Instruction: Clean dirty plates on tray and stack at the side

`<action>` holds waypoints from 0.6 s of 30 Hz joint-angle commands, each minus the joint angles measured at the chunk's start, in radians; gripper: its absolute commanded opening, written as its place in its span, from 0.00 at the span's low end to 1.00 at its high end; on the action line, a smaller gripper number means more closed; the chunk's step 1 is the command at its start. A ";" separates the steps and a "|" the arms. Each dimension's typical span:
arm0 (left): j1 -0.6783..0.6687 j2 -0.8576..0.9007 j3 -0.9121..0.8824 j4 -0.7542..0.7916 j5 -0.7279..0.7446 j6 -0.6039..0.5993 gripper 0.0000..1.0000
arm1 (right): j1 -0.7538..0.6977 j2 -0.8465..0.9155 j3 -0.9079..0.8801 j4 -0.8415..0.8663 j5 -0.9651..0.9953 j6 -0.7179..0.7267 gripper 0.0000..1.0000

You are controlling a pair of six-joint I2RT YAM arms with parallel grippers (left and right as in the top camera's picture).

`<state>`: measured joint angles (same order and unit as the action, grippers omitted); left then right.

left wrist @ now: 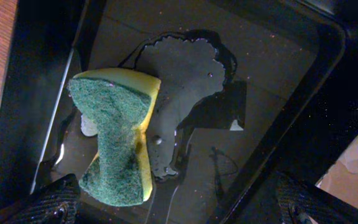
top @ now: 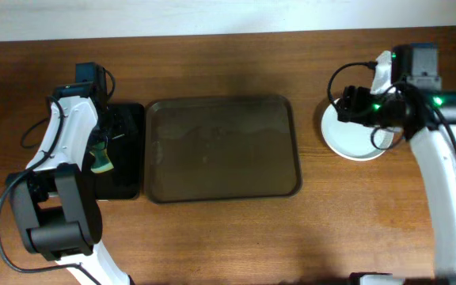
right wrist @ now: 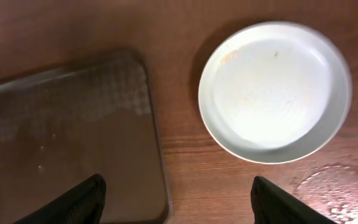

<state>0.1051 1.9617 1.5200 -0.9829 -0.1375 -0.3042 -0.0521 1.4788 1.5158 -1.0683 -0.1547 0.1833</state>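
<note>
The large brown tray [top: 222, 150] lies mid-table with nothing on it; its corner shows in the right wrist view [right wrist: 73, 130]. White plates [top: 355, 142] sit on the table to the right of it. I see one top plate [right wrist: 275, 90] with a faint orange smear near its rim, and cannot tell how many lie beneath. My right gripper [top: 348, 107] [right wrist: 179, 205] is open and empty, above the gap between tray and plates. My left gripper [top: 105, 134] [left wrist: 179, 208] is open above a green and yellow sponge [left wrist: 114, 143] [top: 101, 164], not touching it.
A smaller black tray [top: 129, 178] stands left of the brown tray; the sponge lies in it beside a puddle of water [left wrist: 185, 81]. A wet patch [right wrist: 334, 186] marks the wood near the plates.
</note>
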 commanded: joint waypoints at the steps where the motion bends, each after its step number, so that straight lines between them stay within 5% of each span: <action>1: 0.003 -0.013 -0.001 -0.002 0.010 0.002 0.99 | 0.007 -0.146 0.011 -0.033 0.017 -0.031 0.75; 2: 0.003 -0.013 -0.001 -0.002 0.010 0.002 0.99 | 0.007 -0.197 0.011 -0.056 0.017 -0.030 0.79; 3: 0.003 -0.013 -0.001 -0.002 0.010 0.002 0.99 | 0.007 -0.248 0.011 -0.087 0.017 -0.030 0.98; 14: 0.003 -0.013 -0.001 -0.002 0.010 0.002 0.99 | 0.006 -0.467 0.008 -0.212 0.115 -0.172 0.98; 18: 0.003 -0.013 -0.001 -0.002 0.010 0.002 0.99 | 0.007 -0.563 -0.185 -0.004 0.068 -0.168 0.98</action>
<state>0.1051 1.9617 1.5200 -0.9833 -0.1310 -0.3042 -0.0521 0.9863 1.4593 -1.1740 -0.0643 0.0250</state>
